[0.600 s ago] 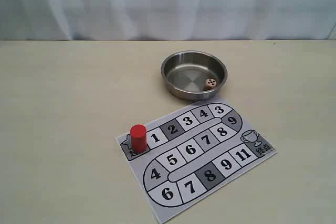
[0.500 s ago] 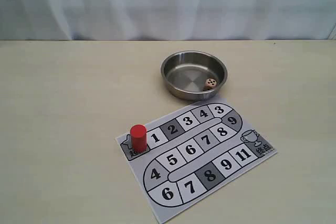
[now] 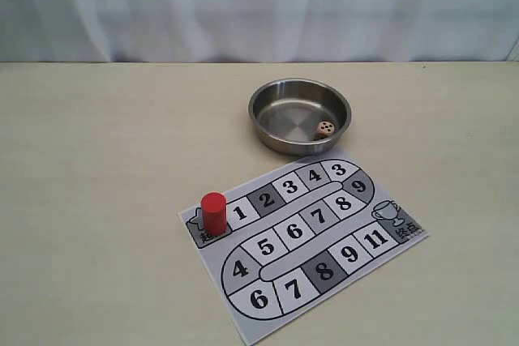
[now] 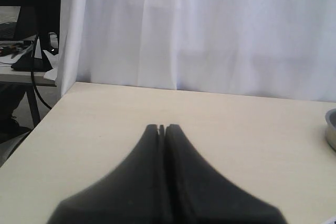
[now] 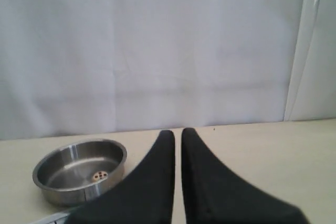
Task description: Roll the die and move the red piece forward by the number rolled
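The die (image 3: 325,128) lies inside the steel bowl (image 3: 253,111), against its right wall, with several dark pips facing up. On the grey start square at the left end of the numbered board (image 3: 324,271) the red piece (image 3: 214,211) stands upright, next to square 1. Neither arm shows in the exterior view. My left gripper (image 4: 161,127) is shut and empty above bare table. My right gripper (image 5: 178,132) is shut but for a thin slit, holding nothing. The bowl (image 5: 52,192) with the die (image 5: 99,175) lies beyond it to one side.
A white curtain hangs behind the beige table. The bowl's rim (image 4: 331,129) peeks in at the edge of the left wrist view, where the table's side edge and a dark stand beyond it also show. The board's near corner reaches the table front.
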Robot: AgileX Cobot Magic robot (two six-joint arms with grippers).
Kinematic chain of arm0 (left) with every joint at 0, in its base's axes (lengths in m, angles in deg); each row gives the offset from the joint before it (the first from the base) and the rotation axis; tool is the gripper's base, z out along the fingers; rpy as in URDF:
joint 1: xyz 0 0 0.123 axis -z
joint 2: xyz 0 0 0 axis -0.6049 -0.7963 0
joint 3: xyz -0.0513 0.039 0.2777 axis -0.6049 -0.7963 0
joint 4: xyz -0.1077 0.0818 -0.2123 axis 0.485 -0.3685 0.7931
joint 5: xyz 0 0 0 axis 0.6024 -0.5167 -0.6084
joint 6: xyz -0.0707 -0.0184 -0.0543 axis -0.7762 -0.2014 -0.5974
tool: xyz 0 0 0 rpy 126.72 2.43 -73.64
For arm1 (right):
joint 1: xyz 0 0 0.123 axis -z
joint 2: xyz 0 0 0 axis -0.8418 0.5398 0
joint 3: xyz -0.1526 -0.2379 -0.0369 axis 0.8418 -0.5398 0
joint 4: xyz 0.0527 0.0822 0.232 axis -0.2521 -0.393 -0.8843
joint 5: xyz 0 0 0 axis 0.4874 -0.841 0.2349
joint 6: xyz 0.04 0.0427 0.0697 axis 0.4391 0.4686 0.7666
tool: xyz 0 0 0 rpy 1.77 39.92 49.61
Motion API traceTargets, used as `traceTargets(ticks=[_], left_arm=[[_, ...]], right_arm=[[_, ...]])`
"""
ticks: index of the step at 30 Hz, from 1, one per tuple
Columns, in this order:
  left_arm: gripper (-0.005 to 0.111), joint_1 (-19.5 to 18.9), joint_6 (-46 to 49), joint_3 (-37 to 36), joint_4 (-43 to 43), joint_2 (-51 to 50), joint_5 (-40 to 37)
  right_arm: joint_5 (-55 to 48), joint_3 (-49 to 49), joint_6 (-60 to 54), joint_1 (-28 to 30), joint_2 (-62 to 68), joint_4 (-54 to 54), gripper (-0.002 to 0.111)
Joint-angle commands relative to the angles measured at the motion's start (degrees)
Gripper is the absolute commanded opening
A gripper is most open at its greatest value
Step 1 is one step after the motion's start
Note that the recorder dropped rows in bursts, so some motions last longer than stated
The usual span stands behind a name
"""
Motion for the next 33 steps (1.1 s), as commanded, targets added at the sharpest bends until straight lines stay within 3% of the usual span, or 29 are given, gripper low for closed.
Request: traceTargets(ticks=[1,12,23,29,33], left_arm=[[0.0,0.47,-0.11,0.43,0.09,0.06,0.73],[0.0,0.47,-0.11,0.43,0.09,0.06,0.73],[0.0,0.47,-0.11,0.43,0.09,0.06,0.73],[0.0,0.47,-0.11,0.43,0.09,0.06,0.73],[0.0,0.47,-0.11,0.43,0.09,0.06,0.73]], right_arm=[[1.21,4.61,0.28,0.22,-0.28,-4.35,0.004],[-8.56,19.82,-0.38,0.22,3.83,-4.81,0.004],[-13.7,32.2,-0.41,0.22,21.97,-4.81,0.004],[-15.53,37.78,-5.88,0.22,33.92,-4.81,0.005],[-18.8,41.05,-6.49,0.22,41.64,-4.81,0.018]])
